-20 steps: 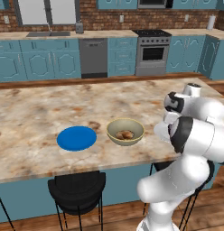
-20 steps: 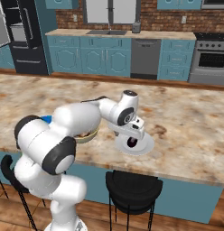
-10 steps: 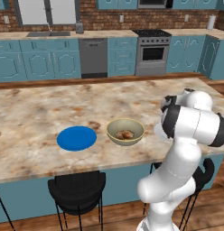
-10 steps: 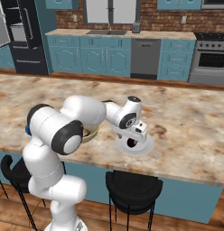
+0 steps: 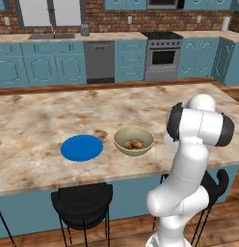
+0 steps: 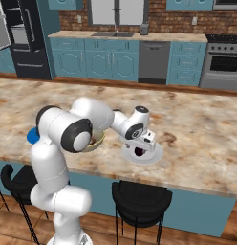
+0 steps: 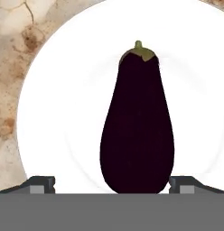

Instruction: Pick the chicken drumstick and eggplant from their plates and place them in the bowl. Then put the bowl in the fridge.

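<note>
The claw (image 7: 112, 185) hangs low over the white plate (image 7: 50, 103), its two tips spread wide, one on each side of the eggplant (image 7: 137, 126). The eggplant lies on the plate between the tips, apart from both, its fat end toward the claw and its green stem pointing away. In the right base view the claw (image 6: 139, 149) sits just above the plate (image 6: 154, 155) near the desk's (image 6: 197, 124) near edge. To the left stand the bowl (image 5: 134, 141), with the drumstick (image 5: 133, 144) inside, and the blue plate (image 5: 82, 147).
</note>
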